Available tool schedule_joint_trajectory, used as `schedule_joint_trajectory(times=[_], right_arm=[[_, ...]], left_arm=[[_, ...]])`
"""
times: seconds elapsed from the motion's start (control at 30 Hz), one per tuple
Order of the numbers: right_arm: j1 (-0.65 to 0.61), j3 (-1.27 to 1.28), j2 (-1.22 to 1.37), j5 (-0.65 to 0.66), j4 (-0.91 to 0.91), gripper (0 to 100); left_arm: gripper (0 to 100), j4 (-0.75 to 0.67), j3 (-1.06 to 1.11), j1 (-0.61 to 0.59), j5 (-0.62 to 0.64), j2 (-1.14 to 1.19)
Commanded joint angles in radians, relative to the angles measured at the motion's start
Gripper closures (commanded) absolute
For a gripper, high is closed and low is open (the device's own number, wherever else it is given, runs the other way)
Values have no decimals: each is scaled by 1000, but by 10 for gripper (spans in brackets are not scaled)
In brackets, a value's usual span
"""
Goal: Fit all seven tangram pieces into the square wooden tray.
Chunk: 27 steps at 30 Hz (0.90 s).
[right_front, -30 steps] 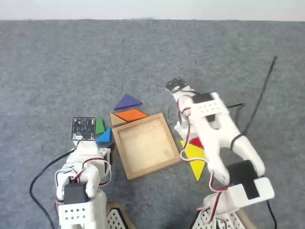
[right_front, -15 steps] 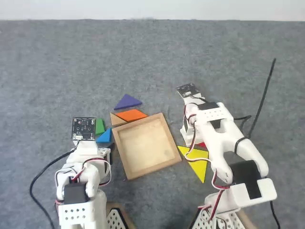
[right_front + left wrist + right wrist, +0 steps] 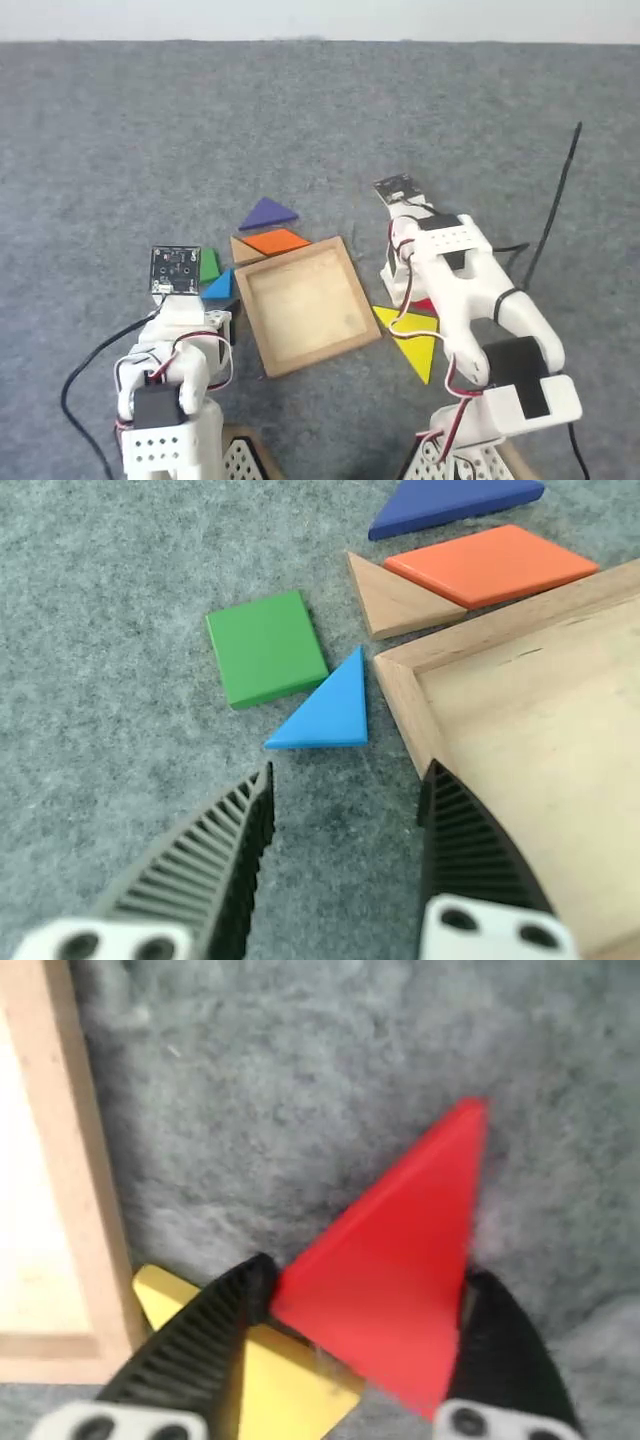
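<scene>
The square wooden tray [image 3: 336, 247] lies mid-table with nothing in it. Right of it, my right gripper [image 3: 368, 1274] is low over the red triangle [image 3: 395, 1250] and shut on it, a finger against each side. That piece lies just beside the yellow triangle [image 3: 410, 338]. My left gripper [image 3: 350, 778] hangs open just above the carpet beside the tray's left corner [image 3: 400, 675]. A blue triangle [image 3: 328, 715] and a green square [image 3: 265, 647] lie ahead of it. Farther on are a wood-coloured triangle [image 3: 395, 605], an orange parallelogram [image 3: 490, 565] and a purple triangle [image 3: 267, 213].
Grey carpet covers the table, with wide bare room beyond the pieces and to the far left. A black cable [image 3: 550, 215] runs along the right side behind the right arm [image 3: 450, 265].
The right arm swung right and came down over the red triangle. The left arm has not moved.
</scene>
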Motion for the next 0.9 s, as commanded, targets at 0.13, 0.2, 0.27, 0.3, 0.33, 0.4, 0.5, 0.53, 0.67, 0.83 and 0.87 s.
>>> schedule_joint_trajectory(times=[0.13,0.2,0.27,0.3,0.33,0.4,0.5,0.53,0.67,0.83,0.87], right_arm=[[22,0,-16,-9,-8,960],[24,-12,-24,-6,16,957],[24,-48,-47,-5,59,957],[27,-71,-65,-5,82,957],[25,-94,-88,-5,105,957],[13,-137,-142,11,147,957],[-35,-193,-206,74,209,958],[-48,-210,-222,72,225,958],[-127,-285,-243,110,240,958],[-160,-348,-200,124,242,957],[-153,-351,-188,124,242,954]], left_arm=[[766,5,-10,-2,-5,-18],[766,5,-10,-2,-5,-18],[766,5,-10,-2,-5,-18],[766,5,-10,-2,-5,-18],[766,5,-10,-2,-5,-18],[766,5,-10,-2,-5,-18],[766,5,-10,-2,-5,-18],[766,5,-10,-2,-5,-18],[766,5,-10,-2,-5,-18],[766,5,-10,-2,-5,-18],[766,5,-10,-2,-5,-18]])
